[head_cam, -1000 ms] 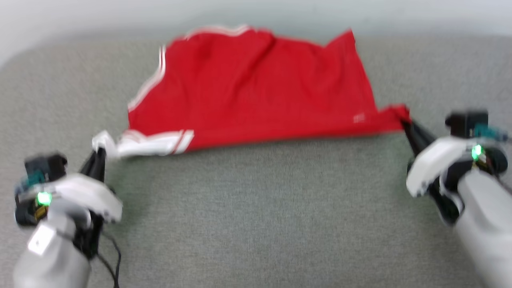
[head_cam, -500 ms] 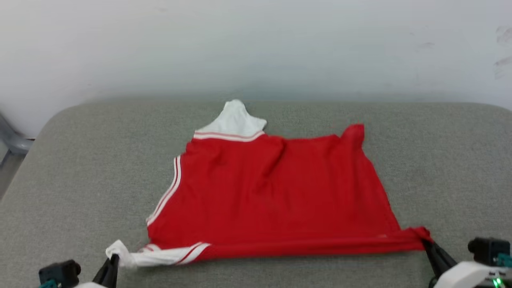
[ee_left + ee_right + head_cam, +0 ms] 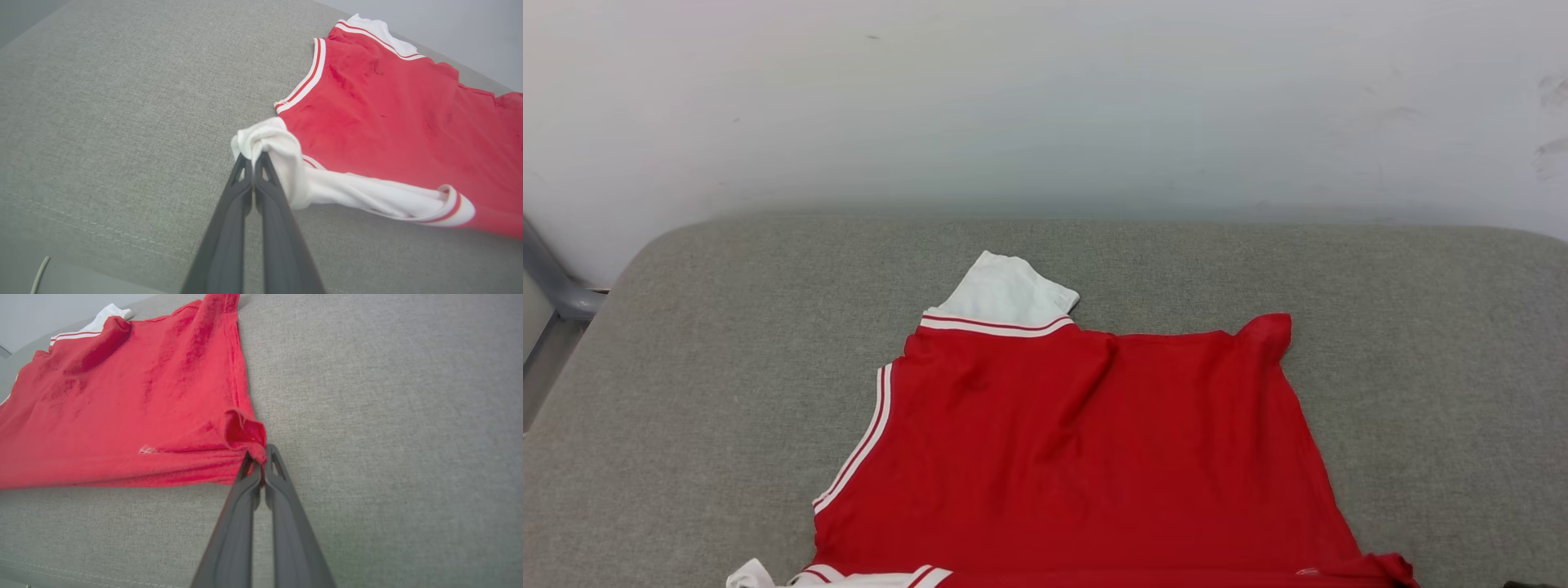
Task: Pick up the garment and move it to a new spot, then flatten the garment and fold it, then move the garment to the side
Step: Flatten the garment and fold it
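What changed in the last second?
The head camera tilted up, so the whole scene slid down the picture. Measured against the far edge of the grey cushion, the garment came well toward the robot. Unchanged: left claw shut on the white sleeve end, right claw shut on the red hem corner, cloth stretched between them.

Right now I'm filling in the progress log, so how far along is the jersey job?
Done, apparently: the red jersey lies spread on the grey cushion, so relocation looks complete. In hand: flattening, with the left gripper shut on a white sleeve end and the right gripper shut on a red corner, near edge taut. Left: creases show, then folding and moving it aside.
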Tool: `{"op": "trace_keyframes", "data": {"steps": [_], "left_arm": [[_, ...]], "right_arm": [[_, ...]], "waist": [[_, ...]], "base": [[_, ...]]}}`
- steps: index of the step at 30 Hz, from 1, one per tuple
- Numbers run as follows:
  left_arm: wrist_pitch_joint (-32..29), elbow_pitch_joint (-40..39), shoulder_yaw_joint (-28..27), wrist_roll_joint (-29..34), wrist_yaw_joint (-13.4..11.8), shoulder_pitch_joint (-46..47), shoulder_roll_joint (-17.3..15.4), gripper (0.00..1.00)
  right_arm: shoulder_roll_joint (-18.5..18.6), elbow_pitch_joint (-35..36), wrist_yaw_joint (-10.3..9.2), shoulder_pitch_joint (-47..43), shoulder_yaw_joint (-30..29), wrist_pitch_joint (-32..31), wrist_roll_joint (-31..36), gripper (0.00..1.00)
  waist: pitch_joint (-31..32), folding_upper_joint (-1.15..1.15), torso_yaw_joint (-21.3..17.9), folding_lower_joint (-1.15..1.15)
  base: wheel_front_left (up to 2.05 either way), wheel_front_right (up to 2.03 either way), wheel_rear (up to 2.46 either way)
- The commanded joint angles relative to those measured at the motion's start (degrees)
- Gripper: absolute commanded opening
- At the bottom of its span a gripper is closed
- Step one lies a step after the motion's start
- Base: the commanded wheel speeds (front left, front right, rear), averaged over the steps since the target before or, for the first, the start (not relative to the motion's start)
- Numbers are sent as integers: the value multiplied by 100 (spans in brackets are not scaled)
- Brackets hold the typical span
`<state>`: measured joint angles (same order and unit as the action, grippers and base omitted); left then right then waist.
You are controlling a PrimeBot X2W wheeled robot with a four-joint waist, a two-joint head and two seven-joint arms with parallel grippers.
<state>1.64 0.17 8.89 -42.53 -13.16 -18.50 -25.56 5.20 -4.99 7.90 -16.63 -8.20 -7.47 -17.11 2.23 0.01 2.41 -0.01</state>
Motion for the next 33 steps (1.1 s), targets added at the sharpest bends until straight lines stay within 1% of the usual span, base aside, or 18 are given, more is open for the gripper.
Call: {"op": "trace_keyframes", "data": {"steps": [1, 4, 7, 12, 15, 19, 24, 29, 30, 31, 32, 33], "left_arm": [[-20, -2, -53, 25, -38, 123, -104, 0], [-118, 18, 51, 46, 61, 425, -124, 0], [-177, 95, 161, 98, 133, 699, -103, 0], [-258, 467, 433, 207, 366, 1570, 3, 0], [-193, 829, 544, 259, 555, 2121, 95, 0], [-90, 1366, 674, 316, 756, 2668, 225, 0], [10, 1934, 866, 372, 962, 3093, 399, 0], [47, 2523, 1000, 290, 1221, 3330, 566, 0], [43, 2633, 1017, 275, 1259, 3365, 579, 0], [60, 2717, 1027, 248, 1297, 3399, 604, 0], [69, 2802, 1034, 245, 1334, 3412, 625, 0], [92, 2886, 1045, 230, 1364, 3414, 643, 0]], "right_arm": [[-11, 217, -75, -96, -124, -156, 87, 0], [-63, 499, -68, -4, -106, -469, 156, 0], [-26, 581, -54, 171, -70, -623, 219, 0], [138, 471, -48, 756, 82, -895, 272, 0], [286, 267, -48, 1171, 210, -973, 249, 0], [433, -88, -47, 1726, 445, -928, 172, 0], [539, -654, -47, 2186, 719, -776, 75, 0], [546, -1213, -46, 2438, 965, -520, -2, 0], [545, -1325, -46, 2480, 1019, -465, -3, 4], [539, -1429, -46, 2501, 1071, -421, -9, 26], [536, -1522, -46, 2515, 1118, -362, -15, 44], [532, -1587, -46, 2539, 1151, -276, -39, 72]], "waist": [[-13, -1, -12, 1], [-68, -1, -29, 1], [-121, -1, -20, 1], [-420, -1, -8, 1], [-650, -1, 1, 1], [-926, -1, -21, 1], [-1201, -1, -14, 1], [-1333, -1, -9, 1], [-1341, -1, -13, 1], [-1338, -1, -16, 1], [-1321, -1, -18, 1], [-1295, -1, -18, 1]], "base": [[0, 0, 0], [0, 0, 0], [0, 0, 0], [0, 0, 0], [0, 0, 0], [0, 0, 0], [0, 0, 0], [0, 0, 0], [0, 0, 0], [0, 0, 0], [0, 0, 0], [0, 0, 0]]}}
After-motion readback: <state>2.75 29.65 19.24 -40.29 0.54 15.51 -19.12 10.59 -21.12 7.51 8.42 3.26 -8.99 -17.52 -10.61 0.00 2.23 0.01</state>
